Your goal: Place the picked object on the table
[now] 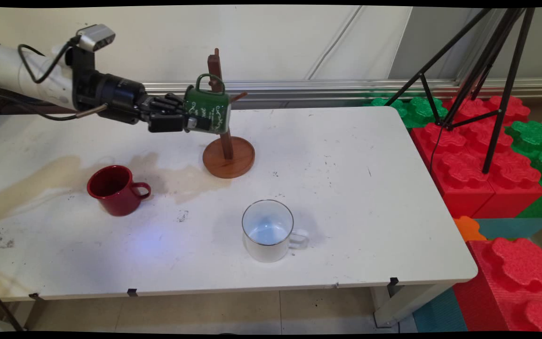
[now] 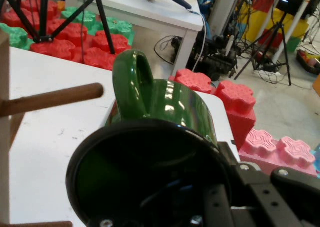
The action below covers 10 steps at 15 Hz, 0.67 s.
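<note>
I have the gripper raised above the desk, its jaws clenched on the rim of a green mug turned on its side, handle uppermost. The mug hangs just beside the wooden mug tree, close to one of its pegs. A red mug and a white mug stand upright on the desk nearer me, well apart

A red mug stands near the worktop's left edge, with a white mug well apart from it towards the near edge. Beyond the right edge, red and green foam blocks lie on the floor around a black tripod.
</note>
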Available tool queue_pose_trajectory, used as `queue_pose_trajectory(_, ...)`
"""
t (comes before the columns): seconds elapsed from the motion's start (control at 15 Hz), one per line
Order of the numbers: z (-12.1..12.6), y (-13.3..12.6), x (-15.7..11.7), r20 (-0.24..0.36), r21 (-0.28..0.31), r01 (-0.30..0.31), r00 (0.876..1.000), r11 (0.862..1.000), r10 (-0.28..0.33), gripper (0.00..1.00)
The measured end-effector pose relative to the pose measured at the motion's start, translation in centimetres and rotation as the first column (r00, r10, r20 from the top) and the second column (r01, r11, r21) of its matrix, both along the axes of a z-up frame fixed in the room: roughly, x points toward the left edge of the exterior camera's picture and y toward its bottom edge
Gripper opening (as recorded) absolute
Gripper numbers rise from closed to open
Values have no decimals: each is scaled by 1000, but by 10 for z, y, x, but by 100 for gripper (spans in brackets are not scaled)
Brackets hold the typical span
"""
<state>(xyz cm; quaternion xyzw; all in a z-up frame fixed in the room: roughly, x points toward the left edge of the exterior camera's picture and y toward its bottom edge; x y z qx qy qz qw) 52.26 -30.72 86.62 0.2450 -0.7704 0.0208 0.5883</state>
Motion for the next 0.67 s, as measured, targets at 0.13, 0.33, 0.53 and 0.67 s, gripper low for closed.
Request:
queue_pose_trajectory(0.13,5,7,4,8,-4,16,1000,1000,-16,0)
queue_pose_trajectory(0.33,10,15,9,21,-7,32,999,999,-32,0)
queue_pose_trajectory(0.53,16,25,15,41,-12,51,998,999,-50,0)
queue_pose_trajectory(0.67,20,30,20,57,-14,59,997,998,-59,0)
